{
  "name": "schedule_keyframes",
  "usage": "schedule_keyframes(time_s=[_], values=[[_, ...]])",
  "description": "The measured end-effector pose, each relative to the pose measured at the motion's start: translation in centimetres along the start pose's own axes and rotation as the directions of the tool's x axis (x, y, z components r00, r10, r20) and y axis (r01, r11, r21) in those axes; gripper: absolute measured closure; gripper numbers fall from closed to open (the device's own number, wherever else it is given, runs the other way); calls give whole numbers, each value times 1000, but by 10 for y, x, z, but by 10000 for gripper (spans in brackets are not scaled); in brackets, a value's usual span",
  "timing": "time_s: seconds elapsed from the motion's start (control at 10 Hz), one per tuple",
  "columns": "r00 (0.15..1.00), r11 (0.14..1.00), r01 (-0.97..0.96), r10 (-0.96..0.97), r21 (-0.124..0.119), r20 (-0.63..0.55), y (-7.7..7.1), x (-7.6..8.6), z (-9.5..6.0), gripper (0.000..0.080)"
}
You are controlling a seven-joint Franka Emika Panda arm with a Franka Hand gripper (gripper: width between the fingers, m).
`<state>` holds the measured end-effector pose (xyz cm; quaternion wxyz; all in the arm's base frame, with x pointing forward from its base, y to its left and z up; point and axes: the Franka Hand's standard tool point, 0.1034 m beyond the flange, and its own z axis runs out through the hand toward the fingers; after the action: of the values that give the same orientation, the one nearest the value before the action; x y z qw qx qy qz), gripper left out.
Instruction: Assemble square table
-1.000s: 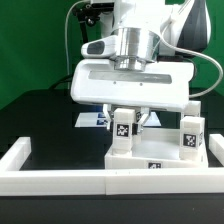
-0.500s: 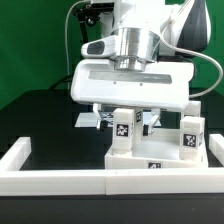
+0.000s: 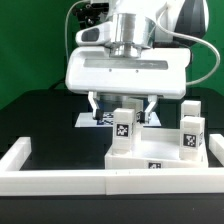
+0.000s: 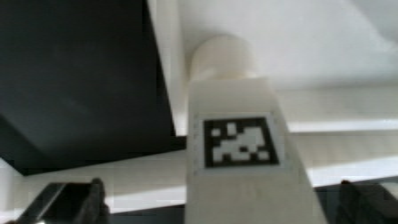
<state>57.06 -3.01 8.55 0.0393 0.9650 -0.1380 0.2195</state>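
The gripper (image 3: pixel 123 104) lets go. A moment ago its two fingers were down around the leg (image 3: pixel 122 132) with the black-and-white tag. Now the fingers stand wide apart, one on each side, and they hold nothing. The hand also sits higher than before, so the whole top of the leg shows under it.

The leg stands upright on the white slab (image 3: pixel 150 159) of the square table. It does not tip over when the fingers open, so it looks like it is fixed in its place. That is a guess, because the joint at its foot cannot be seen well. In the wrist view the same leg (image 4: pixel 237 140) fills the middle, and the dark fingertips (image 4: pixel 68 200) sit well clear of its sides.

Two more legs stand on the slab at the exterior view's right. A long white wall (image 3: pixel 60 179) runs along the front of the black table (image 3: pixel 40 110). The marker board (image 3: pixel 100 119) lies flat behind the gripper.

So this leg seems done. Four legs are up, and the square table needs four. The next job is probably to lift away. No other loose leg shows in these pictures.
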Motion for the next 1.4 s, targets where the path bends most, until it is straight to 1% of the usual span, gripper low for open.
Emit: schedule_keyframes(time_s=[0.1,0.2,0.5,0.7,1.0,1.1,1.4], values=[[1000,1000,-2,2,7,2,2,6,-6,151],[1000,1000,-12,12,18,7,1,14,-12,151],[999,1000,-13,12,19,48,1,8,-8,151],[977,999,-33,25,34,213,-1,6,-4,151],[919,998,-54,34,41,394,0,2,-2,151],[910,998,-55,32,42,412,-2,6,0,151],[916,998,-50,30,39,400,-3,4,3,173]])
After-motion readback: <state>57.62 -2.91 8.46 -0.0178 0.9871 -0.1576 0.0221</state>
